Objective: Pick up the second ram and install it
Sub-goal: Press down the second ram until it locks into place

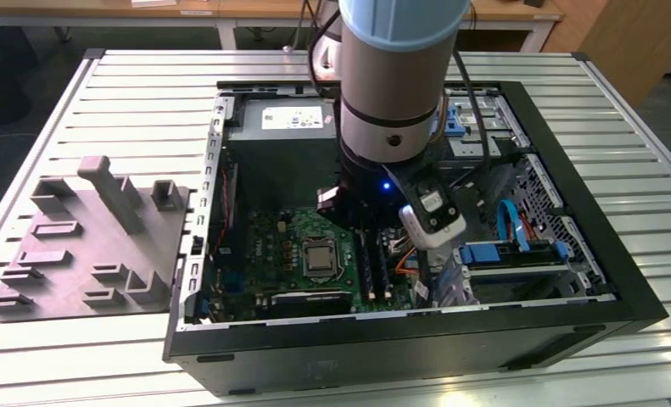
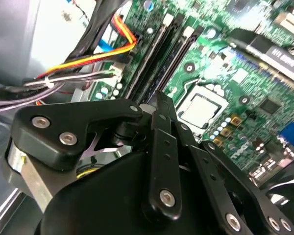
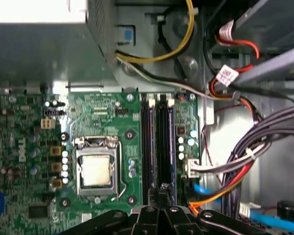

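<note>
The exterior view shows the arm (image 1: 389, 93) reaching into the open computer case (image 1: 561, 212), with a grey fixture block (image 1: 86, 246) on the table at that view's left. Both wrist views show the motherboard (image 3: 132, 147) with its CPU socket (image 3: 95, 171). The gripper (image 3: 162, 190) is pressed together, its tips over the memory slots (image 3: 157, 142), where dark strips sit; I cannot tell which is the second ram.

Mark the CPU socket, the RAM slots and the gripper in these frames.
CPU socket (image 3: 95, 171): first wrist view, on the metal lid's centre.
RAM slots (image 3: 157, 147): first wrist view, midway along the two long black slots.
gripper (image 3: 159, 191): first wrist view, between its fingertips, over the slots' end.
</note>
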Robot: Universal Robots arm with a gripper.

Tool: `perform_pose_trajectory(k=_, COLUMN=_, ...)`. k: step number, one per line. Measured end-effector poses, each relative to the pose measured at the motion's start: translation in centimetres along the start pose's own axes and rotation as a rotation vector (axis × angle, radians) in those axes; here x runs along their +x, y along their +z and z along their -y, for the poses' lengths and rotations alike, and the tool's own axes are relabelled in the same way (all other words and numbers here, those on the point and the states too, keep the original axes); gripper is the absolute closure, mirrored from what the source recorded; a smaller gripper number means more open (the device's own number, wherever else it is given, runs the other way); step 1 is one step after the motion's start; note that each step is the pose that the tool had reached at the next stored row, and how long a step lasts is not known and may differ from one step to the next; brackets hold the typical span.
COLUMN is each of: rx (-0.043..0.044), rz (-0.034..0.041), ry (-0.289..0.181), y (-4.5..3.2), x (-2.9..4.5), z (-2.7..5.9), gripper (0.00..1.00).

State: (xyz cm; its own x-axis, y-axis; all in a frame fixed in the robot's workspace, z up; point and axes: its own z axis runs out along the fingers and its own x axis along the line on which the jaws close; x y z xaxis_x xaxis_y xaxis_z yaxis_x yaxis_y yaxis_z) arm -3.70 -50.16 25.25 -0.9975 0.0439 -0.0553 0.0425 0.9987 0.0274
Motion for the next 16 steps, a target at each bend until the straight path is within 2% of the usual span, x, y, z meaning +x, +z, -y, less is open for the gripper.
perform_pose_trajectory(k=5, rx=-0.0001, rz=0.0001, ry=0.000, y=0.02, x=0.03, z=-0.78, gripper=0.90)
perform_pose_trajectory(k=10, rx=0.0000, rz=0.0000, ry=0.000, y=-0.30, x=0.02, z=-0.85, gripper=0.90)
perform_pose_trajectory(k=16, rx=0.0000, rz=0.0000, ry=0.000, y=-0.34, x=0.02, z=-0.85, gripper=0.90)
